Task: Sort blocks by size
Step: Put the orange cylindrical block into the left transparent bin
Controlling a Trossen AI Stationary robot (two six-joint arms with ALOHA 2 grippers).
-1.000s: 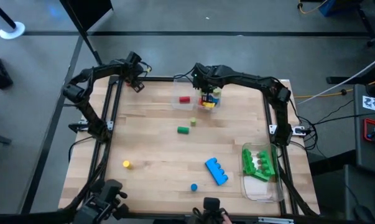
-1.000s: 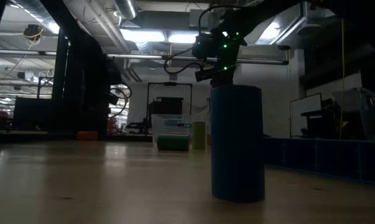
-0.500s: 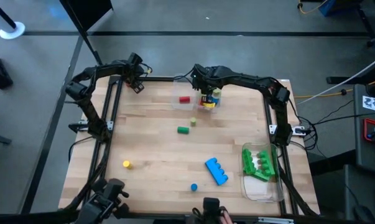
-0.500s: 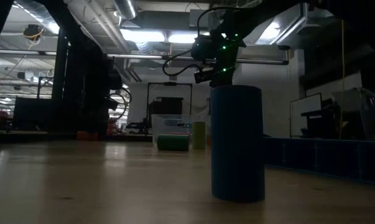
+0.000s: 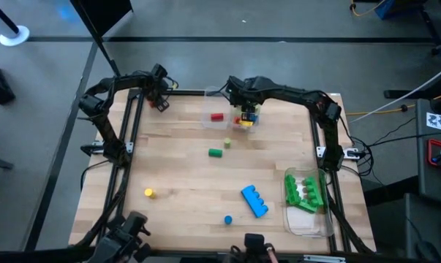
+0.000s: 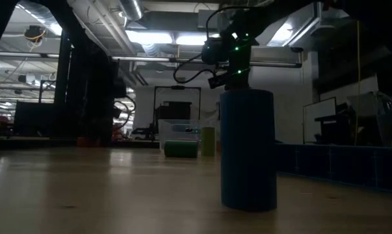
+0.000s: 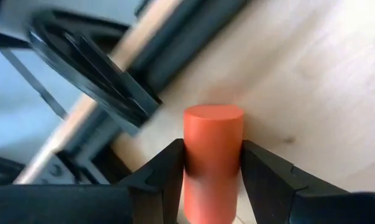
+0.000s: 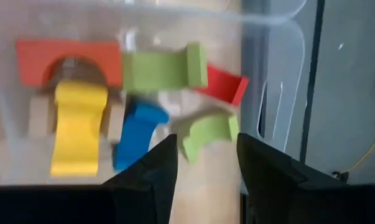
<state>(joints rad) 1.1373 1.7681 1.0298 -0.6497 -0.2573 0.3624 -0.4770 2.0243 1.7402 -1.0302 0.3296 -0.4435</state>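
My left gripper (image 5: 160,104) is at the table's far left corner, shut on a red cylinder block (image 7: 212,143). My right gripper (image 5: 240,108) hangs open over a clear container (image 5: 208,120) at the far middle. Under its fingers (image 8: 204,146) lie a red arch (image 8: 35,59), a yellow block (image 8: 78,127), a blue block (image 8: 136,134) and green blocks (image 8: 162,70). A green cylinder (image 5: 216,153), a lime cylinder (image 5: 227,143), a yellow cylinder (image 5: 148,193), a studded blue brick (image 5: 254,201) and a small blue cylinder (image 5: 227,219) rest on the wooden table. My left gripper pinches the red cylinder's round side (image 7: 192,163) between its two fingers. The fingers slant steeply down and lie along the cylinder. Its flat end (image 7: 213,116) sticks out past the fingertips toward the table; whether that end touches the wood I cannot tell.
A second clear container (image 5: 308,223) with green studded bricks (image 5: 302,191) stands at the near right. A black frame rail (image 7: 106,81) runs along the table's edge close to my left gripper. In the low view the blue cylinder (image 6: 248,149) stands tall in front.
My right gripper has tipped a little over the far container while staying in place. My left gripper has sunk slightly at the far left corner.
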